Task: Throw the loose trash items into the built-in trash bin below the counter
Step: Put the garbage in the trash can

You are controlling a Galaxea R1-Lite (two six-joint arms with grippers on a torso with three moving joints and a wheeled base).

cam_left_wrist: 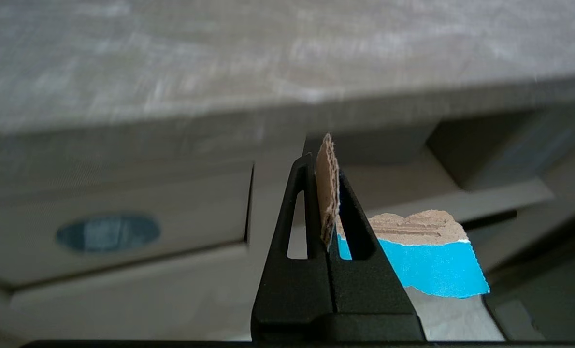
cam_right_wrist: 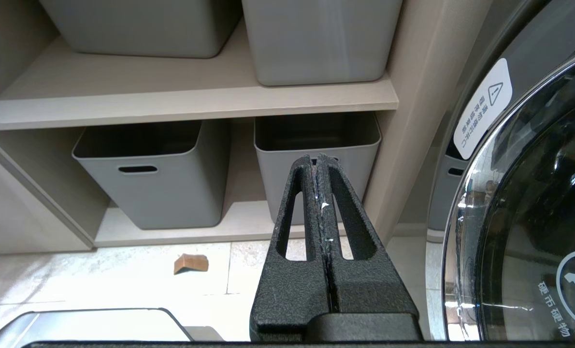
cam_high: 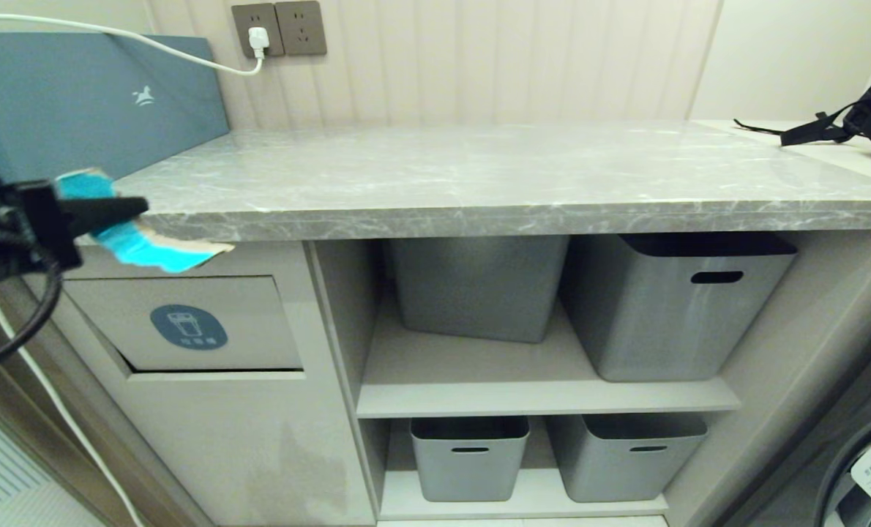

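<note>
a torn turquoise strip (cam_high: 132, 238) is clamped in the left gripper (cam_high: 124, 208) jaws at nine o'clock, above the bin flap (cam_high: 187, 326); right gripper (cam_right_wrist: 320, 166) jaws are held together.

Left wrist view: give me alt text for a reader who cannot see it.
The left gripper has its fingers shut on a torn turquoise cardboard strip, in front of the trash bin flap under the counter.

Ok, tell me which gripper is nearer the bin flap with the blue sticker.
Left. The left gripper, shut on the turquoise strip, hangs just above the bin flap at the counter's edge. The right gripper is lower down by the bottom tubs, beside the washer.
</note>
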